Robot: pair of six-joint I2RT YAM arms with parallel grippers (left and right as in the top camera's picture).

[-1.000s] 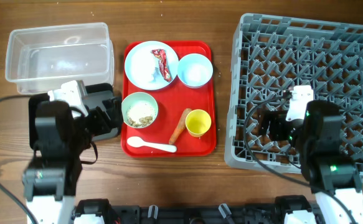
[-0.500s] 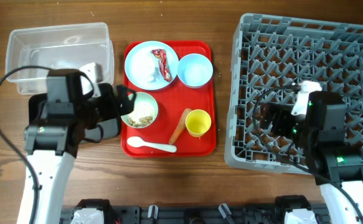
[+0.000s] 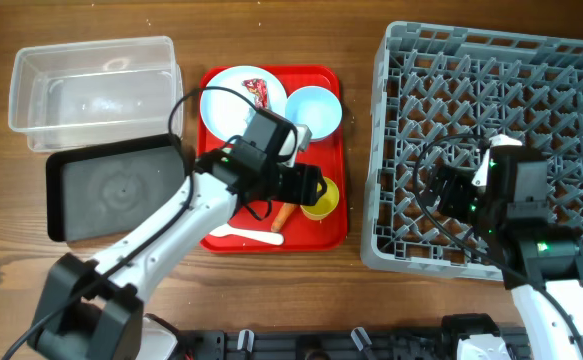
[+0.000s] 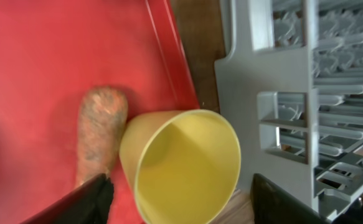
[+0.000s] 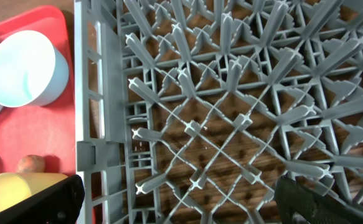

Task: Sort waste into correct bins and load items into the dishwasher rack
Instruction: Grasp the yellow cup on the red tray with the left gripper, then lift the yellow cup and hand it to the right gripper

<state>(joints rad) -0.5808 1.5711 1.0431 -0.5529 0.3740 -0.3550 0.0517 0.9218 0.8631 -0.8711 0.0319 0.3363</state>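
Observation:
My left gripper (image 3: 315, 187) is open over the right side of the red tray (image 3: 326, 78). In the left wrist view its fingers (image 4: 75, 205) stand on either side of the small yellow cup (image 4: 181, 165), not closed on it. The orange carrot (image 4: 100, 134) lies against the cup's left side. The white plate (image 3: 229, 100) holds the red-and-dark wrapper (image 3: 259, 95). The pale blue-white bowl (image 3: 314, 108) sits beside it. The white spoon (image 3: 241, 235) lies at the tray's front. My left arm hides the green bowl. My right gripper (image 3: 441, 195) is open and empty above the grey rack (image 3: 501, 90).
The clear tub (image 3: 91, 90) stands at the back left, with the black tray (image 3: 116, 188) in front of it. The rack's left wall (image 5: 97, 93) stands close to the red tray's right edge. A cable trails from my left arm over the plate.
My left arm has swung right from above the black tray, across the red tray, to the yellow cup. My right gripper has shifted slightly over the rack.

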